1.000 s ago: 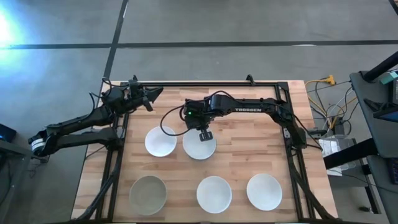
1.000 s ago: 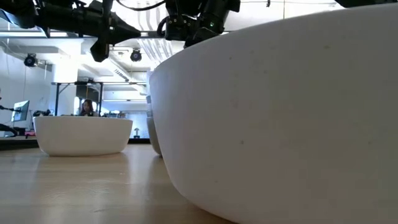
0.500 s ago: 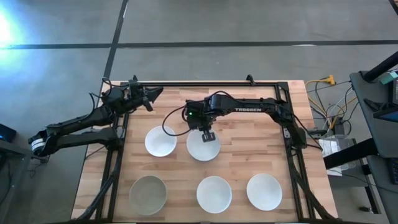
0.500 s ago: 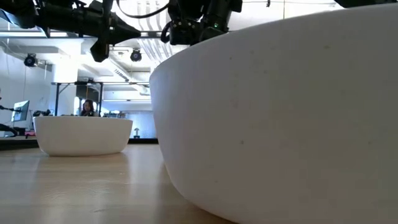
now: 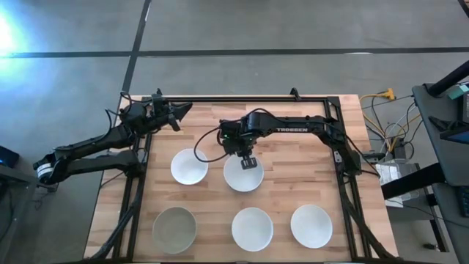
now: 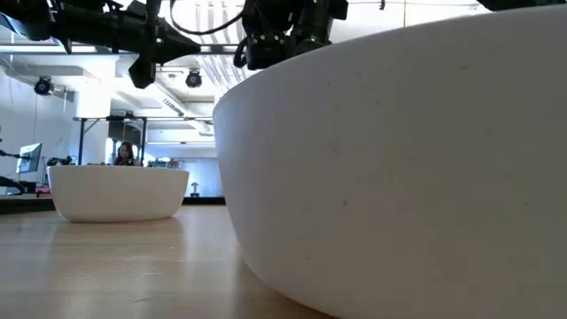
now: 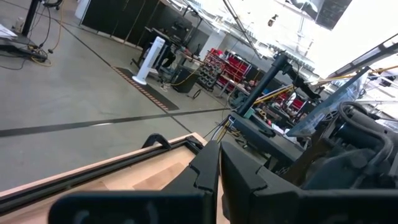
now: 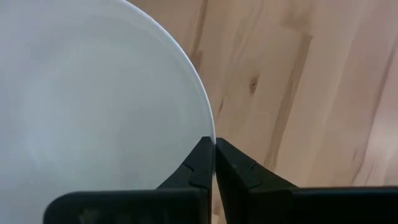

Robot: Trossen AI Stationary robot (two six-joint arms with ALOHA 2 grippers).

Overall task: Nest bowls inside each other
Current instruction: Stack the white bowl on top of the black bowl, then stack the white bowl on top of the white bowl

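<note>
Five bowls show in the high view. A white bowl (image 5: 189,167) and a second white bowl (image 5: 243,174) are at mid-table. A grey bowl (image 5: 174,229) and two more white bowls (image 5: 252,228) (image 5: 311,225) stand in a row near the front edge. My right gripper (image 5: 248,162) is shut on the second white bowl, at its far rim. My left gripper (image 5: 179,111) waits shut and empty over the table's far left corner; it also shows in the left wrist view (image 7: 219,148). One front bowl (image 6: 399,159) fills most of the low view. My right gripper pinches the white bowl's rim (image 8: 211,134) at the bowl's far side, one finger inside the bowl and one outside. The fingers come from above, pointing down. I cannot tell whether the bowl's base is on the table or lifted.
A black frame rail (image 5: 242,100) runs along the table's far edge, with side rails down the left (image 5: 139,183) and right (image 5: 344,183). Bare wood lies to the right of the held bowl (image 5: 300,172). Cables lie off the table's right edge (image 5: 388,139).
My right gripper has carried the white bowl a short way toward the table's right edge and slightly toward the near edge, away from the other mid-table bowl. It has stayed shut on the rim. In the low view the bowl has passed behind the big near bowl.
</note>
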